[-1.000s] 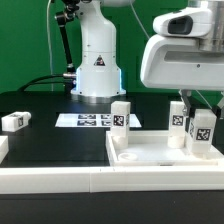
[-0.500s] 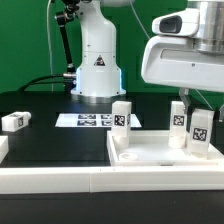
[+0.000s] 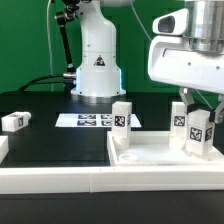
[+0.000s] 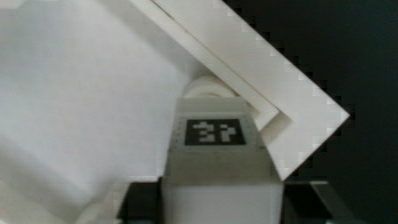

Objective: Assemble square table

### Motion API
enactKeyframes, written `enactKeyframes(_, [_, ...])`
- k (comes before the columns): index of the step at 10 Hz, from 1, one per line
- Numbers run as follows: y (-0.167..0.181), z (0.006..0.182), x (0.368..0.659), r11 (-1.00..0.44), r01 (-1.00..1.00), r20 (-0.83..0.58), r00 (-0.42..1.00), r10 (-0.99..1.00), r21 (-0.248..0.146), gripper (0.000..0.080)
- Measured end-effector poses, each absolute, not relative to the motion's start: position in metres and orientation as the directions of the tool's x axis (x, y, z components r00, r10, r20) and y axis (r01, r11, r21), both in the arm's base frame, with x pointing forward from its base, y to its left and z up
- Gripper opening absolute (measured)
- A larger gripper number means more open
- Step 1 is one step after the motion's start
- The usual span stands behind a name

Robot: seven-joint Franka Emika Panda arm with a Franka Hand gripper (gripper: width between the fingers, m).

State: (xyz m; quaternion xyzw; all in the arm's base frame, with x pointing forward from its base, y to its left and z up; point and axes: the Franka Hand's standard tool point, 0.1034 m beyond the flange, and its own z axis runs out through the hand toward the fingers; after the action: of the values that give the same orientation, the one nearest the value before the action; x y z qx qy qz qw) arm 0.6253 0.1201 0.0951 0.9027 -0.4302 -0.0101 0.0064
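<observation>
The white square table top [image 3: 150,155] lies at the exterior view's right, rim up. Two tagged white legs stand upright in its far corners, one [image 3: 121,115] toward the left and one [image 3: 178,114] toward the right. My gripper [image 3: 204,108] hangs over the near right corner, shut on a third leg [image 3: 201,134] that stands upright there. In the wrist view this leg [image 4: 217,150] shows its tag between my dark fingers [image 4: 143,203], with the top's corner rim [image 4: 285,85] just beyond it. A fourth leg [image 3: 14,121] lies loose at the left.
The marker board [image 3: 88,120] lies flat in front of the robot's base [image 3: 97,65]. A long white border wall [image 3: 50,182] runs along the front edge, with a short white piece [image 3: 3,148] at the far left. Cables trail behind the base.
My gripper's body has turned a good way in place. The held leg stays at the same corner of the top.
</observation>
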Motion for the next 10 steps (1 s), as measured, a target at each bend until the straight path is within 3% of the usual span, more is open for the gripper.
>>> enactKeyframes(4, [0.1203, 0.0948, 0.6266, -0.482, -0.876, -0.014, 0.482, -0.876, 0.011, 0.0290])
enactKeyframes(6, [0.1204, 0.0942, 0.6263, -0.493, -0.870, -0.014, 0.493, -0.870, 0.012, 0.0544])
enactKeyframes(7, [0.1204, 0.0938, 0.6262, -0.533, -0.846, -0.015, 0.532, -0.846, 0.012, 0.0617])
enactKeyframes(10, [0.1265, 0.0856, 0.6220, -0.739, -0.673, -0.008, 0.739, -0.673, 0.030, 0.0648])
